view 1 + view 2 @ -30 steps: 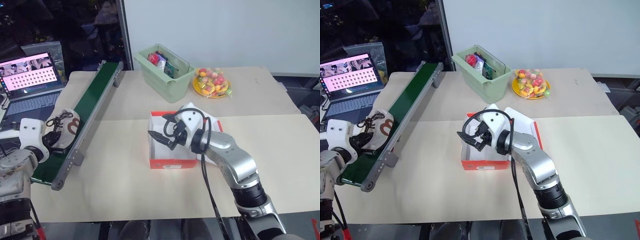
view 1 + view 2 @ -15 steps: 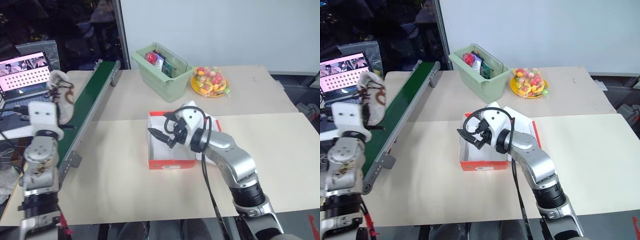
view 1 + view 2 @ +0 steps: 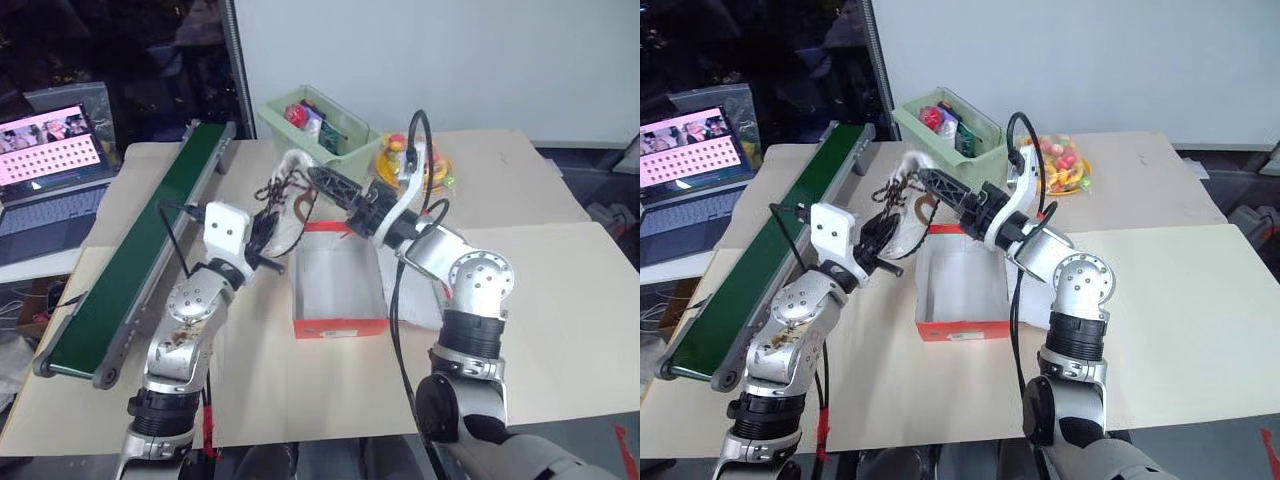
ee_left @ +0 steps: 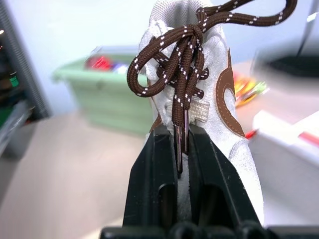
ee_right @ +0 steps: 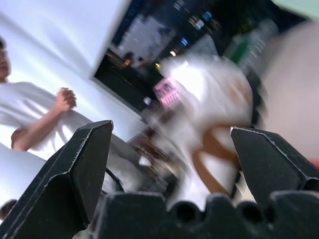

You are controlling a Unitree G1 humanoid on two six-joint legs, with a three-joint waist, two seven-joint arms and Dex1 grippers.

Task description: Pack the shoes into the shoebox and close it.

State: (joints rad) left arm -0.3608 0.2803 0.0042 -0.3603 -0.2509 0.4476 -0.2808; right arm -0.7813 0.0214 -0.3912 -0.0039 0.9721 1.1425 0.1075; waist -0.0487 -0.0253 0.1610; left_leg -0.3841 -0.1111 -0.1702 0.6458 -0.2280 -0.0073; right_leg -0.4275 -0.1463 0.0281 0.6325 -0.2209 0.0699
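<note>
One white shoe (image 3: 290, 192) with dark brown laces hangs in the air over the far left corner of the shoebox (image 3: 340, 325). My left gripper (image 3: 268, 238) is shut on it; the left wrist view has the fingers (image 4: 154, 169) pinching the shoe (image 4: 239, 144) at its laces. The shoebox is red-orange and white inside, with nothing in it. Its lid (image 3: 408, 295) lies open on the right under my right arm. My right gripper (image 3: 318, 180) is open above the box's far edge, pointing at the shoe (image 5: 214, 109), which lies blurred between its spread fingers.
A green conveyor belt (image 3: 140, 250) runs along the table's left side, with a laptop (image 3: 50, 150) beyond it. A pale green bin (image 3: 320, 130) and a plate of fruit (image 3: 430, 165) stand at the back. A person in a white shirt (image 5: 30, 124) appears in the right wrist view.
My left arm has swung the shoe from the conveyor belt up and to the right, to the box. My right gripper has risen higher over the box and rolled to face the shoe.
</note>
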